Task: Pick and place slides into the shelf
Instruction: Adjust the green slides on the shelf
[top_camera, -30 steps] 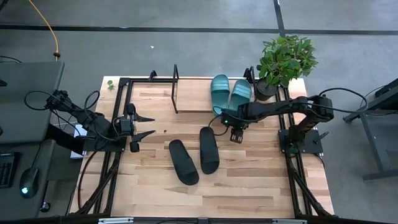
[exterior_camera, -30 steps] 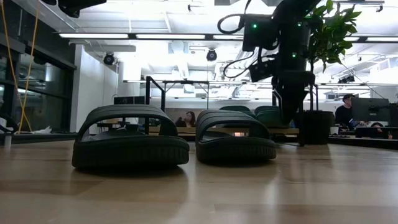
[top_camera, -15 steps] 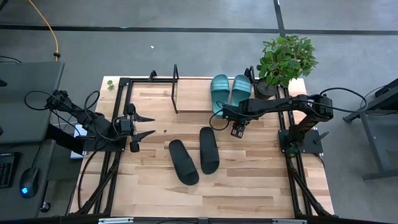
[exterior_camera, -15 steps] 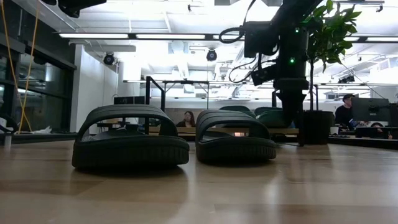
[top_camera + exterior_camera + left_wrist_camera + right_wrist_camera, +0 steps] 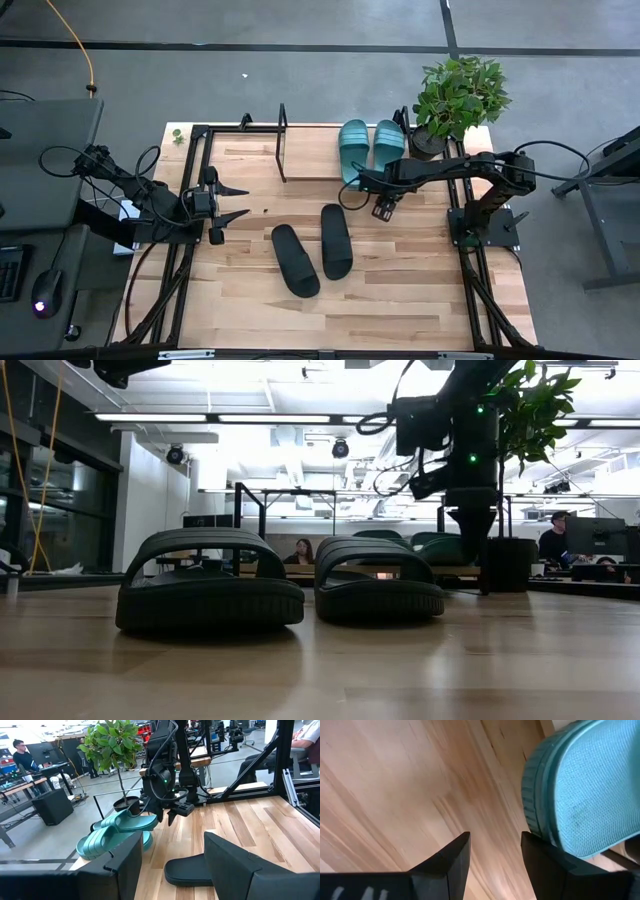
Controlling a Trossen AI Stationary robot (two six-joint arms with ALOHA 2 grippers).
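Two teal slides (image 5: 353,142) (image 5: 387,145) lie side by side, soles down, on the right half of the shelf (image 5: 310,155), a light board between thin black end frames. Their heels stick out past its near edge. Two black slides (image 5: 295,260) (image 5: 336,240) lie soles down on the table's middle. My right gripper (image 5: 383,207) points down just in front of the teal heels, open and with nothing between its fingers; in the right wrist view (image 5: 495,851) a teal heel (image 5: 585,795) shows beside one finger. At the table's left, my left gripper (image 5: 237,201) waits level and open.
A potted plant (image 5: 455,100) stands at the far right corner, close to the shelf's right end frame (image 5: 400,122). A black tube frame (image 5: 200,170) runs around the tabletop. The shelf's left half is bare board, and bare wood lies near the table's front edge (image 5: 330,320).
My right gripper has rolled about its own pointing line and edged slightly toward the far edge, staying just in front of the teal heels. Its fingers keep the same gap. The right teal slide has straightened and shifted slightly toward the far edge; the other slides have not moved.
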